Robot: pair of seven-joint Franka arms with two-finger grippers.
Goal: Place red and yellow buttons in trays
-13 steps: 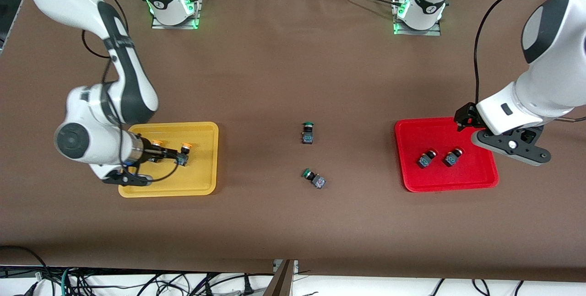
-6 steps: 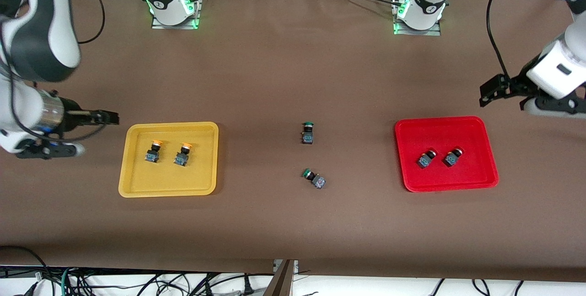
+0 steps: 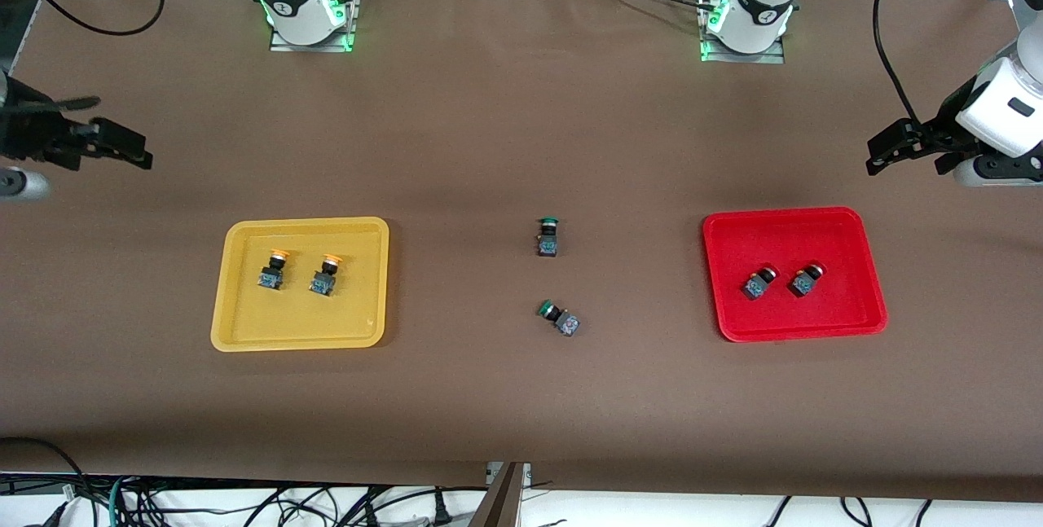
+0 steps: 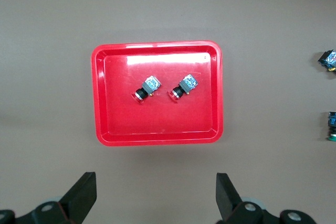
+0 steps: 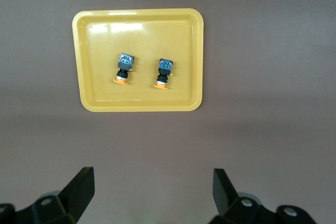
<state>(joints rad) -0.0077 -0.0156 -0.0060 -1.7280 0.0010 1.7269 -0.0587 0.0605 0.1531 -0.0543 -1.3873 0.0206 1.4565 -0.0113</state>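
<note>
Both my tools, left (image 3: 884, 154) and right (image 3: 122, 148), have lifted clear, spread and empty. The two orange-yellow-capped buttons (image 3: 297, 270) now lie released in the shallow yellow plastic tray (image 3: 244, 331) and the two red-capped buttons (image 3: 781, 280) in the red tray (image 3: 847, 323). I judge the sorting complete.

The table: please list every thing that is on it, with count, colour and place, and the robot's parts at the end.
Yellow tray: one, yellow, toward the right arm's end.
Yellow buttons: two, orange-yellow caps, side by side in the yellow tray.
Red tray: one, red, toward the left arm's end.
Red buttons: two, red caps, lying in the red tray.
Green buttons: two, green caps, on the bare table between the trays.
Left gripper: open, empty, raised.
Right gripper: open, empty, raised.
</note>
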